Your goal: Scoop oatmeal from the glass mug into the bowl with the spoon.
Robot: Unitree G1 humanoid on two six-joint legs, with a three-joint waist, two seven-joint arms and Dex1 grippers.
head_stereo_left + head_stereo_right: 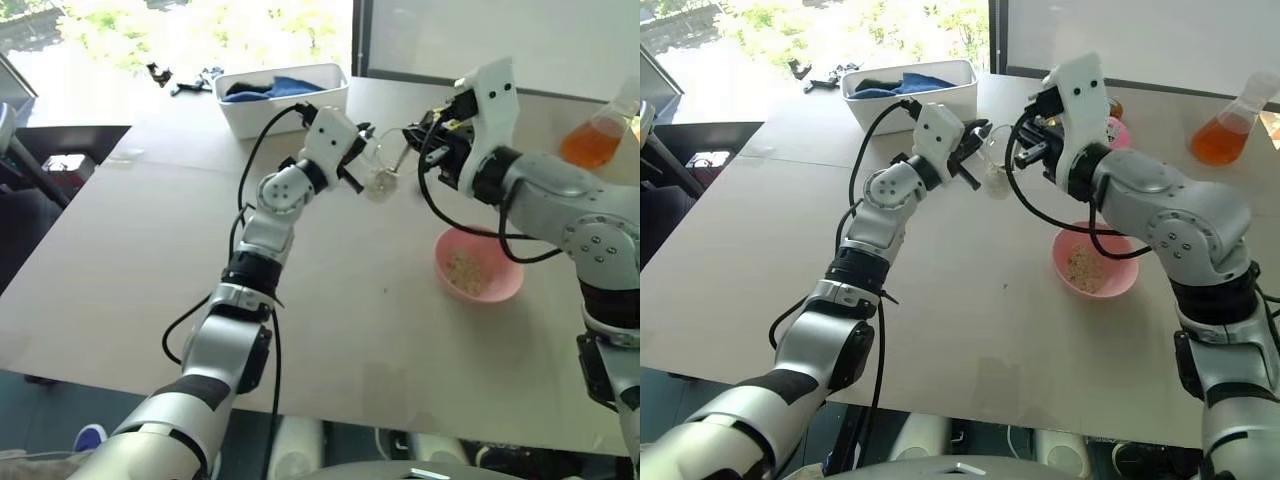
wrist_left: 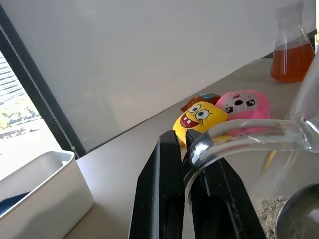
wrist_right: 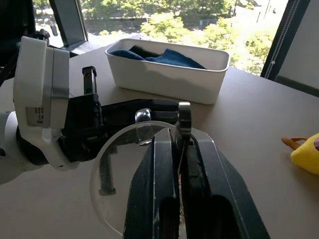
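Over the table [image 1: 330, 330], left gripper [image 2: 188, 149] is pinched on the glass mug [image 1: 380, 180] handle; right gripper [image 3: 178, 144], clamping the spoon [image 3: 183, 122], slants it bowl-first into the mug.

The pale table [image 1: 330, 330] carries a pink bowl [image 1: 478, 264], white tub [image 1: 282, 97] and flask [image 1: 600, 130].

Bright daylight pours through the window [image 1: 200, 30] behind the table [image 1: 120, 260], overexposing it; nearby glass mug [image 2: 259, 149] blurs.
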